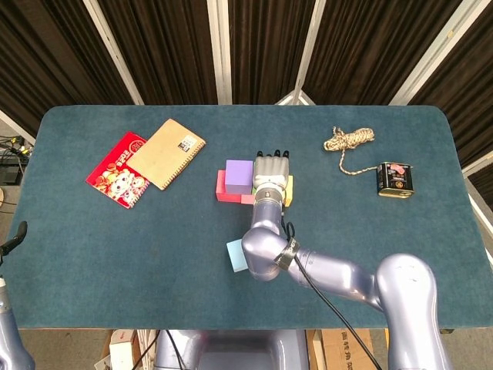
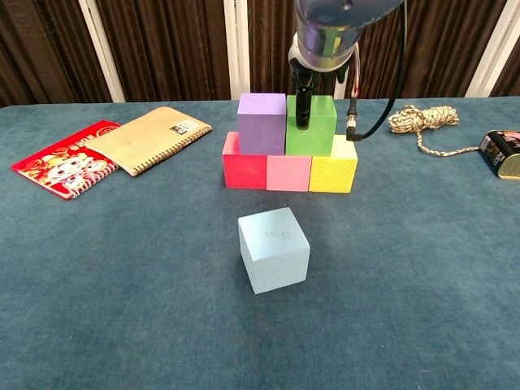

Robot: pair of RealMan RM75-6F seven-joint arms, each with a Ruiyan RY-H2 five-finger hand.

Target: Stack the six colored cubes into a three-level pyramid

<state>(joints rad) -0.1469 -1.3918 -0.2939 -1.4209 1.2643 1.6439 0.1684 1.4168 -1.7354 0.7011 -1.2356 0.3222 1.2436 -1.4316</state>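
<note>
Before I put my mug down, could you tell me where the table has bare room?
Bare cloth lies between the notebooks and the cube stack, along the near edge left of the light blue cube, and between stack and tin. The centre is crowded by the right hand.
</note>
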